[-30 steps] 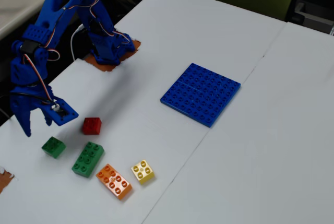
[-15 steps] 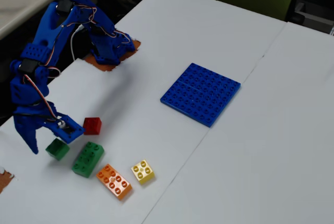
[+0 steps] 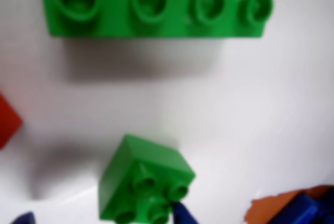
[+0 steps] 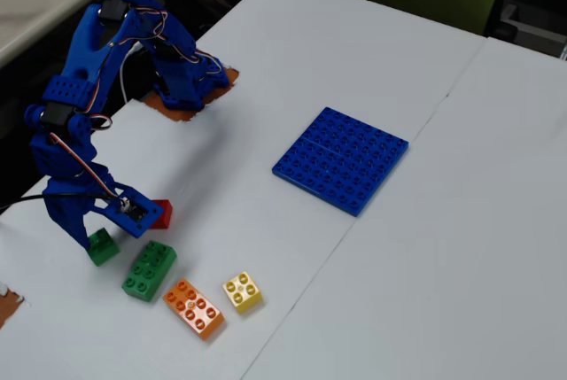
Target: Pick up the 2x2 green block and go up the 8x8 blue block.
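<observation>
The 2x2 green block (image 4: pixel 103 247) lies on the white table at the far left of the fixed view. My blue gripper (image 4: pixel 104 233) is lowered over it, open, with one finger on each side. In the wrist view the 2x2 green block (image 3: pixel 146 179) sits tilted at the bottom, between the two dark blue fingertips of the gripper (image 3: pixel 104 217). The right fingertip (image 3: pixel 182 214) is at the block's corner and the left one stands well apart from it. The 8x8 blue block (image 4: pixel 341 158) lies flat far to the right in the fixed view, with nothing on it.
A longer green brick (image 4: pixel 149 270) (image 3: pixel 156 4) lies right beside the small one. A red brick (image 4: pixel 163 213) (image 3: pixel 8 122) is partly hidden behind the gripper. An orange brick (image 4: pixel 193 307) and a yellow brick (image 4: pixel 241 291) lie nearer the front. The table's left edge is close.
The arm has swung down and toward the small green block. The gripper went from hovering above the table to straddling the block, and it now covers part of the red brick.
</observation>
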